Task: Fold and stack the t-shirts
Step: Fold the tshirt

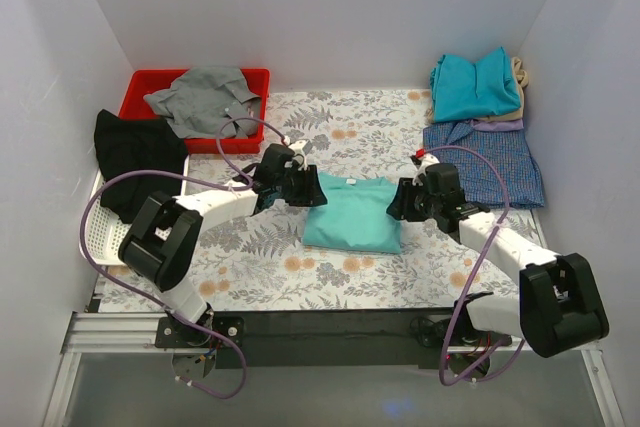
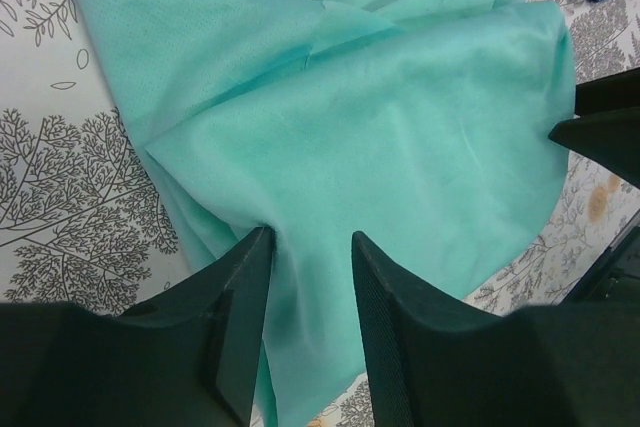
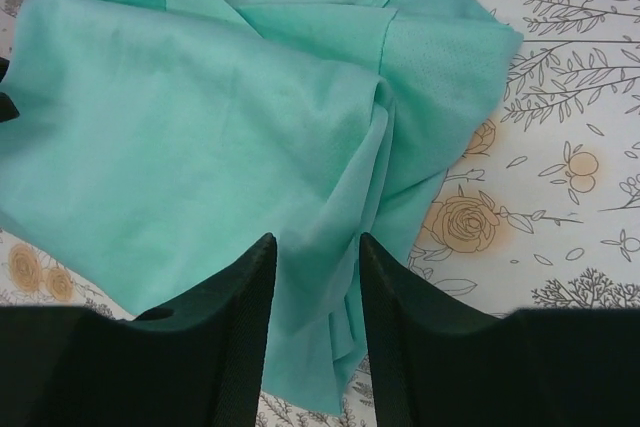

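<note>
The table, covered in a grey-and-orange floral printed cloth [image 1: 250,277], carries the plain mint-green short-sleeved t-shirt [image 1: 350,215] at its centre. It is partly folded, neck towards the far side and both sides turned inward. Well apart at the far right is the pile of folded shirts, a teal-blue one [image 1: 475,87] uppermost and a blue check one [image 1: 490,162] nearest. The left gripper [image 1: 305,187] stands at the mint shirt's left edge, the right gripper [image 1: 398,202] at its right edge. Each pair of black fingers [image 2: 235,317] sits part-way apart astride a ridge of mint cloth; whether they pinch it I cannot tell. Judged step: mid-fold. The next move requires a firm hold on both edges and an even, matched carry-over.
</note>
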### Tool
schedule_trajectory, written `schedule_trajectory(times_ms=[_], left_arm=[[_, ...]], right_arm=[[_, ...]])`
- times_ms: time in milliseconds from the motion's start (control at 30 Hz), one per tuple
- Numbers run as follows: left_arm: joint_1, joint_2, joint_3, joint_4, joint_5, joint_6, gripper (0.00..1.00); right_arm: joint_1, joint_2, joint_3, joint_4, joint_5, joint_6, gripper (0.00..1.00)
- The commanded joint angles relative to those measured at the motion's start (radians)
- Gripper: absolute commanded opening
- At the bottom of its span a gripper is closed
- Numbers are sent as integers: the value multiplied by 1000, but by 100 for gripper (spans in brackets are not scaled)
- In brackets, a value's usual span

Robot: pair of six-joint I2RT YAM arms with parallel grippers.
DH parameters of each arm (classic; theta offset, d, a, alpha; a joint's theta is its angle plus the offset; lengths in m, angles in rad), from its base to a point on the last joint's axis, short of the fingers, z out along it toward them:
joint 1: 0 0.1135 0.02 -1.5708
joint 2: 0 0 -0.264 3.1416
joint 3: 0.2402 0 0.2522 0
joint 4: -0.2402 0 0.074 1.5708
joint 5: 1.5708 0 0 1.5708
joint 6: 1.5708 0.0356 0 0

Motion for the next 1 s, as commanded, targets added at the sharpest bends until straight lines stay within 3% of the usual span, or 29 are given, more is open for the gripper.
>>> schedule_trajectory(times_ms=[0, 100, 233, 333, 667, 867, 967], left_arm=[[4, 18, 30, 21, 38, 9, 36], [2, 38, 33, 21, 58, 6, 26], [2, 61, 43, 23, 73, 9, 6], [2, 39, 50, 23, 70, 17, 1], [2, -70, 75, 98, 35, 64, 0], [8, 45, 112, 190, -52, 92, 0], [21, 134, 110, 259, -66, 104, 5]], right_arm=[[0, 44, 26, 93, -29, -1, 44], [0, 77, 49, 101, -45, -7, 38], [0, 114, 63, 115, -54, -10, 14], [0, 78, 63, 121, -48, -14, 7], [1, -100, 42, 98, 61, -44, 8], [0, 25, 40, 155, 154, -88, 6], [-14, 128, 43, 245, 195, -108, 13]])
